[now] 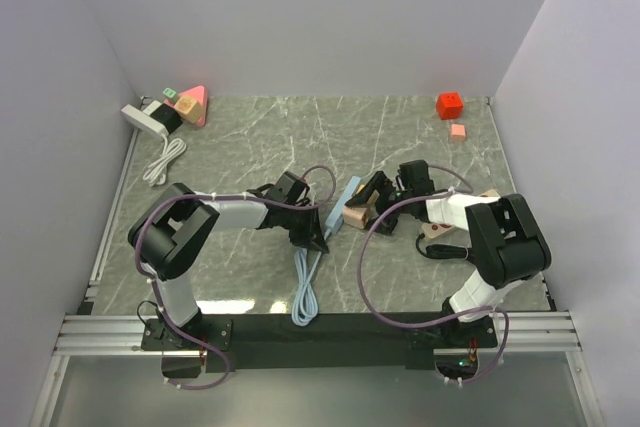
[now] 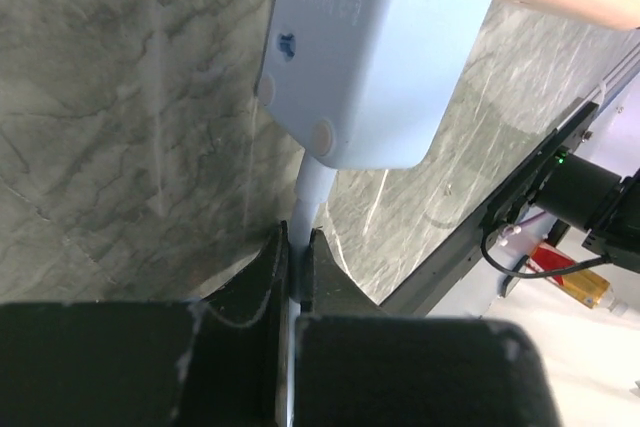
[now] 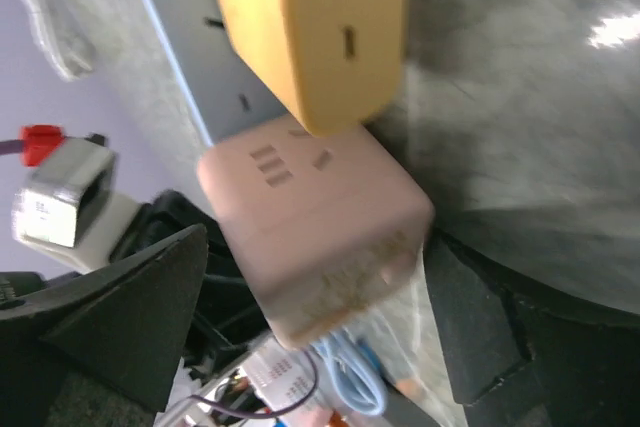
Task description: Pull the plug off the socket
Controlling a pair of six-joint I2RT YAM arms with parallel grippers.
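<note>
A light blue power strip, the socket [image 1: 347,195], lies at the table's middle, its blue cable [image 1: 304,292] running toward the near edge. My left gripper [image 1: 317,235] is shut on that cable; in the left wrist view the cable [image 2: 313,187] leaves the strip's end [image 2: 380,47] and passes between the closed fingers of the left gripper [image 2: 298,239]. Two plugs sit in the strip: an orange one [image 3: 310,27] and a pink one [image 3: 310,227]. My right gripper [image 1: 372,203] is open, its black fingers [image 3: 130,317] on either side of the pink plug [image 1: 357,214].
A white power strip [image 1: 145,119] with a black plug and white cable [image 1: 165,159] lies at the back left, beside a pink triangle [image 1: 195,102]. A red cube [image 1: 449,105] and a small pink block [image 1: 458,131] are at the back right. Walls enclose three sides.
</note>
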